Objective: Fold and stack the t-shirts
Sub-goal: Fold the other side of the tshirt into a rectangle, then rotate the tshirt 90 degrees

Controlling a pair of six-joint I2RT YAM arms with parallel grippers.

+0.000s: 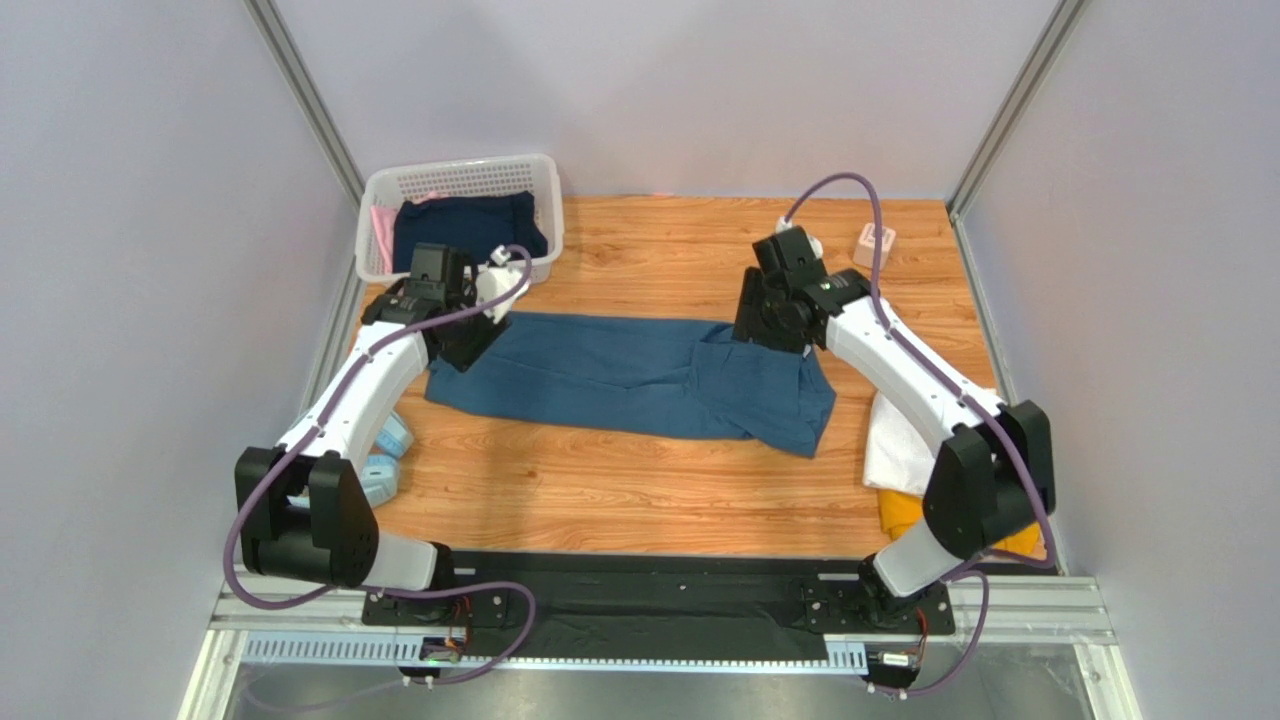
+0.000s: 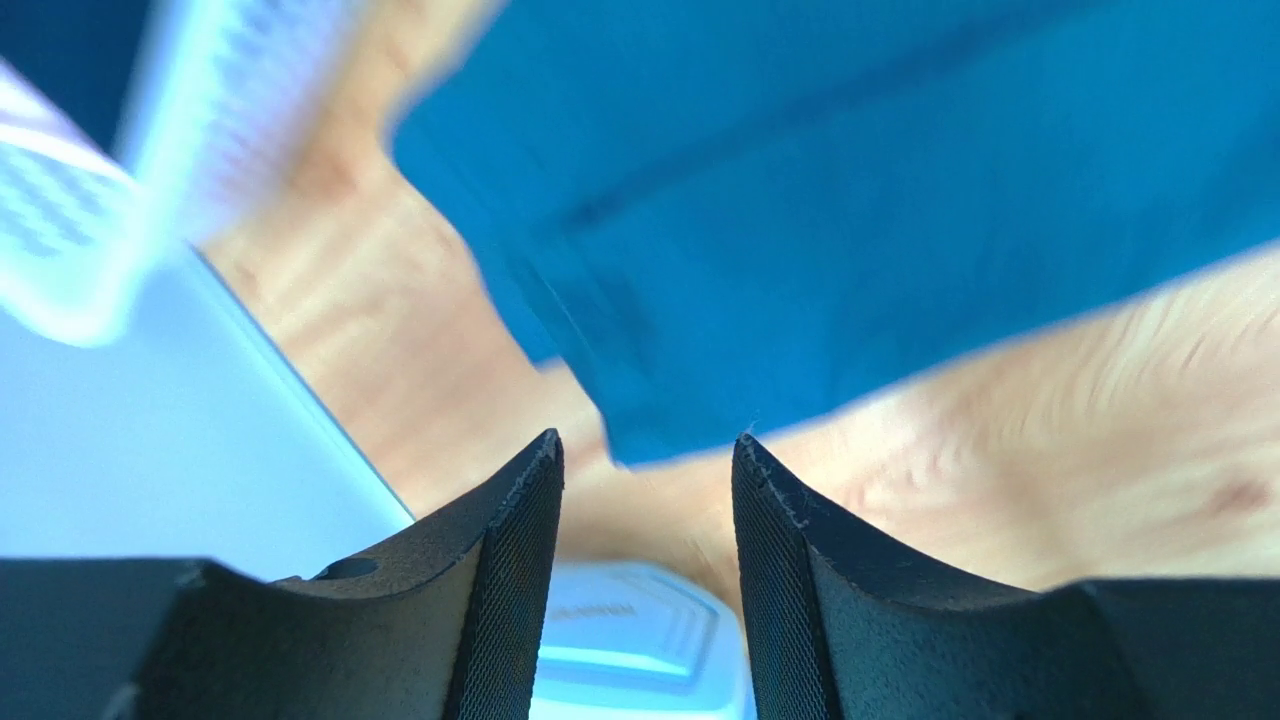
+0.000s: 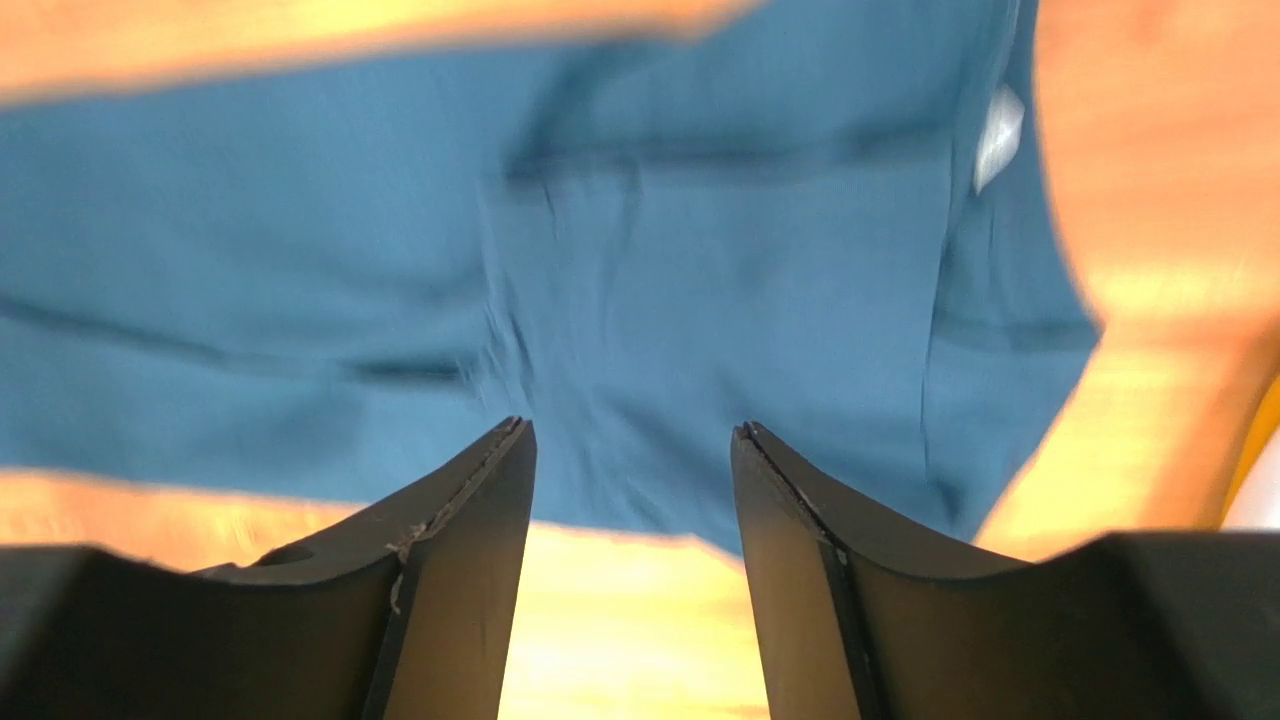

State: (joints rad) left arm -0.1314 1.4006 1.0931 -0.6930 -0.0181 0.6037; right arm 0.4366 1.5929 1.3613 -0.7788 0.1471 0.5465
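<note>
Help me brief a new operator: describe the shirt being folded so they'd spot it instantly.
On the wooden table, look at the middle. The teal-blue t-shirt lies there in a long band; unlike the white t-shirt and mustard t-shirt at the right edge, it's spread out.

Top view bright & sharp; both wrist views motion-blurred.

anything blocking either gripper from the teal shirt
Nothing visible. The left gripper and right gripper both hang open above the teal t-shirt, one near each end, with no object in between.
</note>
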